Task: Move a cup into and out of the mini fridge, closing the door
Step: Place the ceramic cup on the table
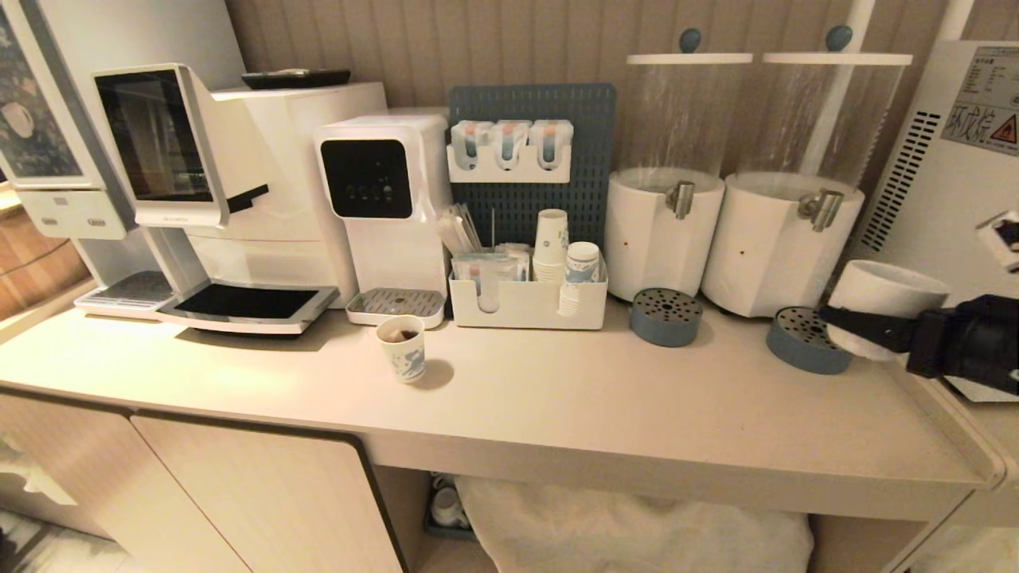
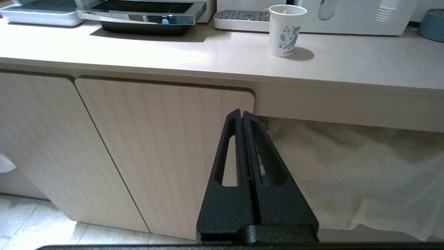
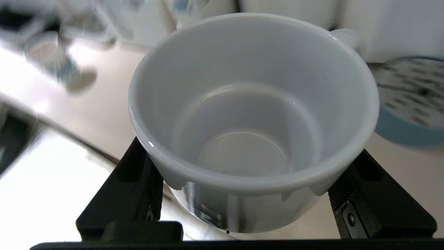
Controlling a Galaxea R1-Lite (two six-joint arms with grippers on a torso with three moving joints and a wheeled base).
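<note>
the cup (image 1: 888, 296) is being pinched by the right gripper (image 1: 864, 328) beside the mini fridge (image 1: 939, 207), whose warning sticker (image 1: 983, 103) is showing unreadable chinese writing. the left gripper (image 2: 241, 116) is being kept pressed together below the counter (image 2: 208, 59).

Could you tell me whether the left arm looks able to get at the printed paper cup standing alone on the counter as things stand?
Probably not without rising first. The left gripper hangs shut below the counter's edge, in front of the cabinet door, while the paper cup stands up on top. Nothing crowds the cup itself.
</note>
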